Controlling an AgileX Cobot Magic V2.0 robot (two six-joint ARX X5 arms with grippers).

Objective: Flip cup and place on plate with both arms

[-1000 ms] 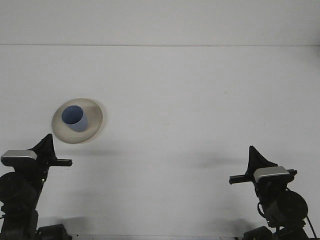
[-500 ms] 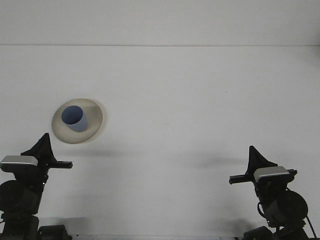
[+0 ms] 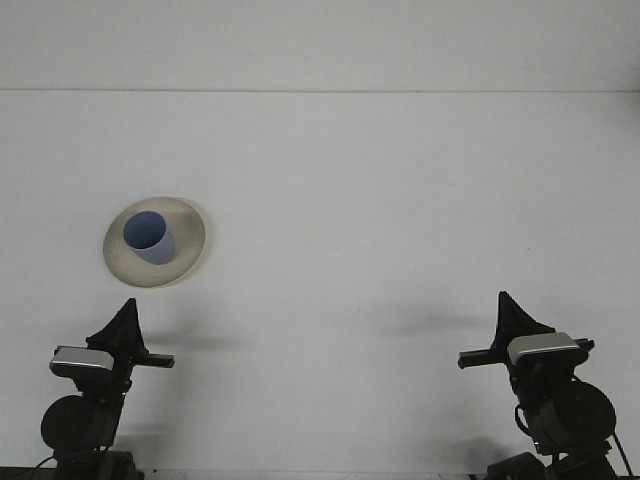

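Cup (image 3: 150, 236) upright on plate (image 3: 185, 250), claws apart

White table, one plate on it

The table (image 3: 400, 200) is plain white and fills pretty much the whole front view, with a thin seam line running across well behind the plate. The plate (image 3: 185, 250), a round beige one, sits directly on the tabletop toward the left side. All the surface to the right of the plate is just the same flat white.
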